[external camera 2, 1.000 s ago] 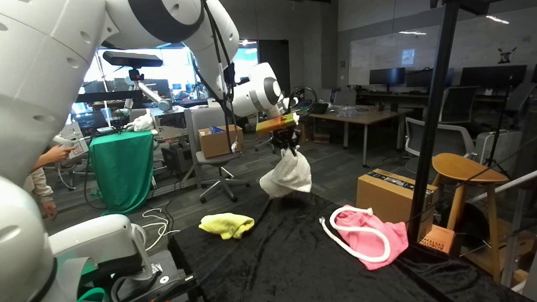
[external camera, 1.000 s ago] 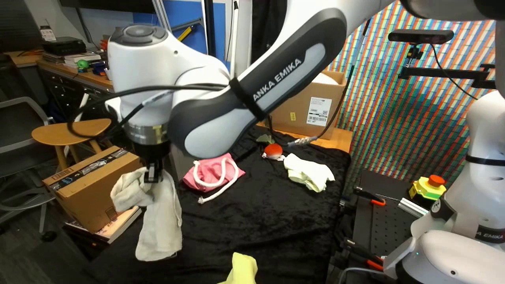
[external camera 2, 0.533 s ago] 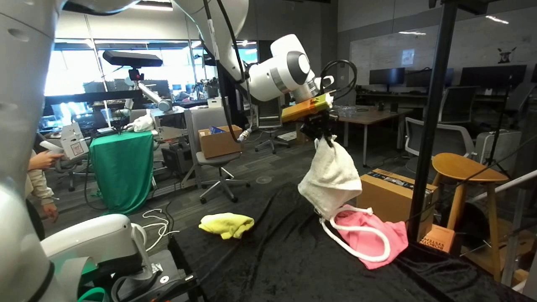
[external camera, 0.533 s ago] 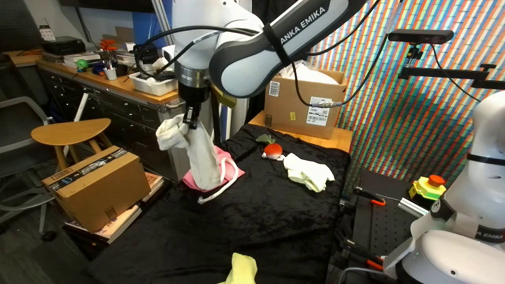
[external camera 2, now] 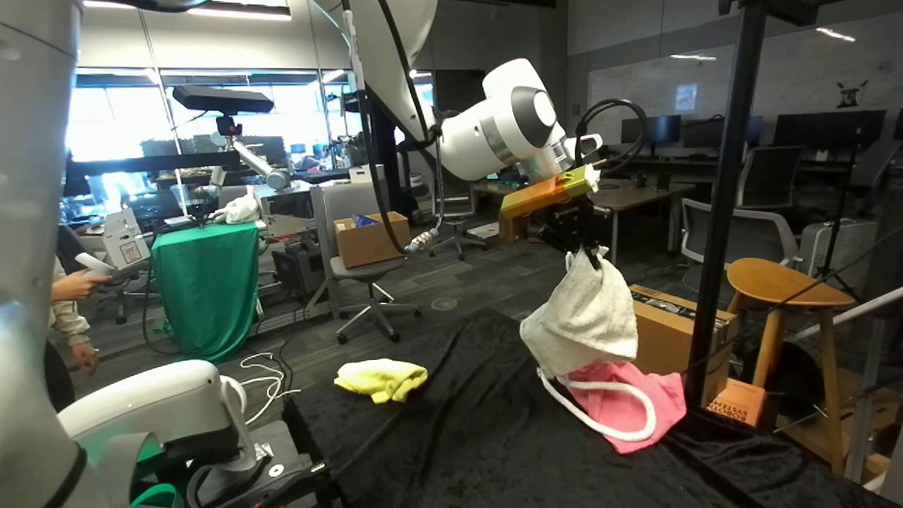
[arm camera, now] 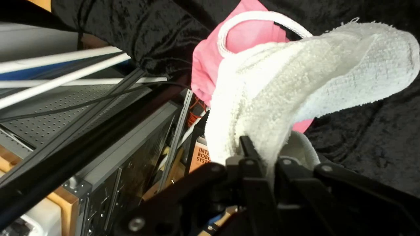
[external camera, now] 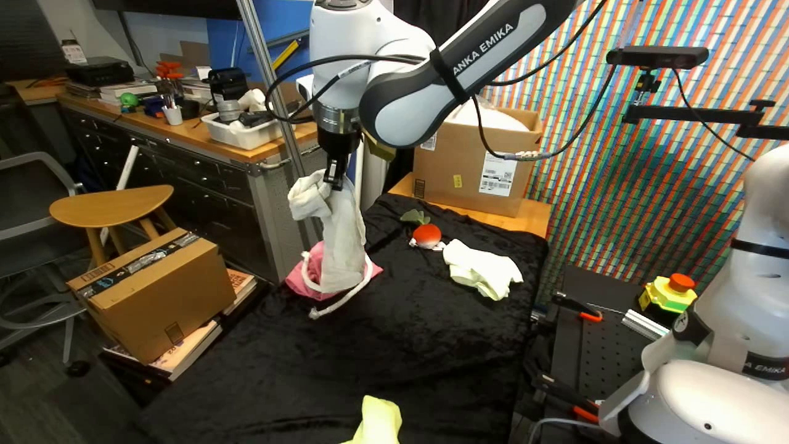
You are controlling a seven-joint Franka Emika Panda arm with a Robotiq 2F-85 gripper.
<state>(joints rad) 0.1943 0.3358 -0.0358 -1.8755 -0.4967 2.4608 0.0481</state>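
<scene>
White cloth (external camera 2: 582,314) is clamped by the jaws and hung below them, pink bundle (external camera 2: 614,406) further down. Likely light, soft, limp, hardly slippery; best pinched at the bunched top.

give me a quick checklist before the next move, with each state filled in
1. Grip: black two-fingered hand shut on the white terry cloth: ok.
2. White terry cloth spread out: not ok, it hangs in folds.
3. Space beneath it free: not ok, crumpled pink fabric lies there.
4. Its lower edge off the thick white rope: cannot tell.
5. Bright yellow crumpled cloth out of the way: ok, it lies apart on the black velvet cover.
6. Enough room beside the upright black post: cannot tell.
</scene>
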